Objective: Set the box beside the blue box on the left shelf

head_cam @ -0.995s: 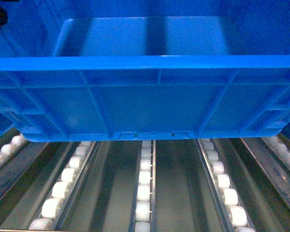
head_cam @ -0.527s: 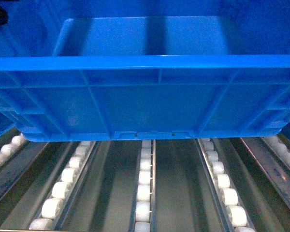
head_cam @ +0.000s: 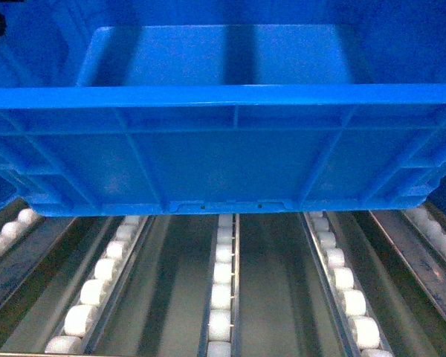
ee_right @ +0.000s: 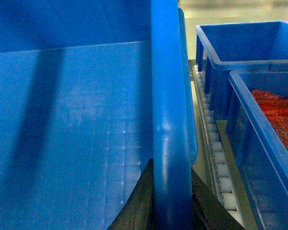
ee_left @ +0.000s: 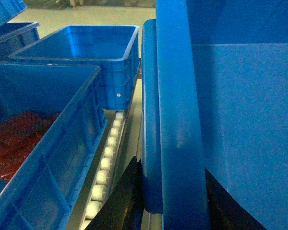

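Observation:
The box (head_cam: 223, 156), a big bright blue ribbed crate with a bare floor, fills the upper head view over the left shelf (head_cam: 221, 297) of grey rails with white rollers. I cannot tell whether its base touches the rollers. My left gripper (ee_left: 173, 191) is shut on the box's left rim (ee_left: 175, 120), one black finger on each side. My right gripper (ee_right: 172, 191) is shut on the right rim (ee_right: 165, 96) the same way. A blue box (ee_left: 48, 143) holding red material stands just left of the held box, with a roller rail (ee_left: 108, 158) between them.
Behind the left neighbour stands an empty blue crate (ee_left: 86, 52). On the right side are another blue crate with red contents (ee_right: 264, 143) and an empty one (ee_right: 249, 48) behind it, across a roller rail (ee_right: 216, 158). Bare rails run toward me under the box.
The box has shifted slightly to the left in the head view and its lower edge sits a touch higher. Both grippers keep their hold.

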